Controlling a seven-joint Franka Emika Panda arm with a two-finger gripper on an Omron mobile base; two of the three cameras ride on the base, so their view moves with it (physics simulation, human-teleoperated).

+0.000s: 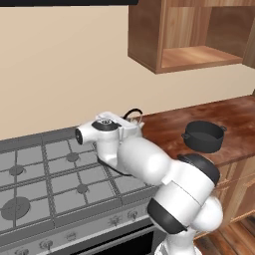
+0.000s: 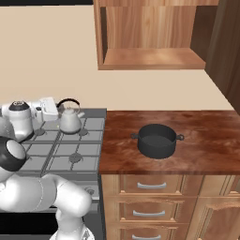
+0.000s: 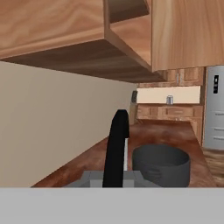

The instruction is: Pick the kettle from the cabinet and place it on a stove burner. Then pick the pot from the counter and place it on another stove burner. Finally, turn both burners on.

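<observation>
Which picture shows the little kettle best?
The right base view: the whole kettle stands on the stove, body, spout and black handle plain. The left base view has just its handle above the arm; the hand view shows that handle close up, dark.

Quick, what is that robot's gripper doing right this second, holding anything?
Gripper: closed on the kettle by its black handle, with the kettle over the stove.

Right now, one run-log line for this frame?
stage: kettle placement | gripper: shut on kettle handle | kettle: on rear stove grate | pot: on counter, untouched | cabinet: shelf bare
</observation>
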